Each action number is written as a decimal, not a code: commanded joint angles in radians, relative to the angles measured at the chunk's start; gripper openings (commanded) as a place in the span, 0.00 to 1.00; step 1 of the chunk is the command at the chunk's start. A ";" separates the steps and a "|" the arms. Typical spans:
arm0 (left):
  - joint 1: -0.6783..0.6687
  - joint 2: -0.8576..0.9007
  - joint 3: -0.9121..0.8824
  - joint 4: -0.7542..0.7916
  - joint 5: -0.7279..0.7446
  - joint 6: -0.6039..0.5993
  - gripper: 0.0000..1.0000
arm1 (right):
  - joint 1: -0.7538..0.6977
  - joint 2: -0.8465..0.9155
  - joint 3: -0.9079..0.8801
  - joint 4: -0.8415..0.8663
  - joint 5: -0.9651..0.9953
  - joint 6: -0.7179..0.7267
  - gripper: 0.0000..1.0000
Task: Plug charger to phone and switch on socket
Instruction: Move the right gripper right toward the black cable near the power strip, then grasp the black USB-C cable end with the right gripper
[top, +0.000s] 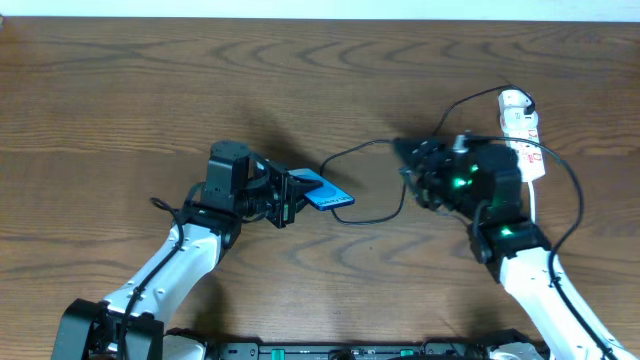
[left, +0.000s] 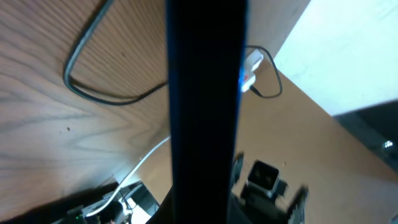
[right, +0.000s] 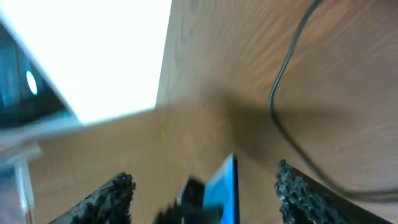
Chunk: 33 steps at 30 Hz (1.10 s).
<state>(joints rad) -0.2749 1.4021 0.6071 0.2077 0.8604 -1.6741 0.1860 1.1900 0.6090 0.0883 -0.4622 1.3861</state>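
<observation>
The left gripper is clamped on the thin, probably slippery phone; the right gripper stands apart, empty. The cable seems limp, so better grip it near its stiff tip.

- The left arm and right arm wore smooth white shells on their long links, with black housings at every joint.
- Two green lights glowed on the right arm, one on the black wrist housing and one on the joint behind it.
- Thin black cables ran alongside the white links of both arms.
- The left gripper was black and boxy, with a square black block behind it.
- The right gripper was black too; in its wrist view its fingers showed rough, knobbly black pads.
</observation>
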 joint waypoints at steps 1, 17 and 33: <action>0.006 -0.004 0.038 0.008 0.045 0.013 0.07 | -0.058 -0.012 0.016 -0.024 0.091 -0.001 0.73; 0.006 -0.004 0.038 0.008 0.029 0.017 0.07 | -0.083 0.137 0.077 -0.154 0.227 0.093 0.61; 0.006 -0.004 0.038 0.008 0.031 0.017 0.07 | -0.010 0.644 0.124 0.280 0.127 0.528 0.53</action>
<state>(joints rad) -0.2749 1.4021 0.6071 0.2070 0.8661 -1.6741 0.1585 1.7893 0.7170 0.3573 -0.3233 1.8141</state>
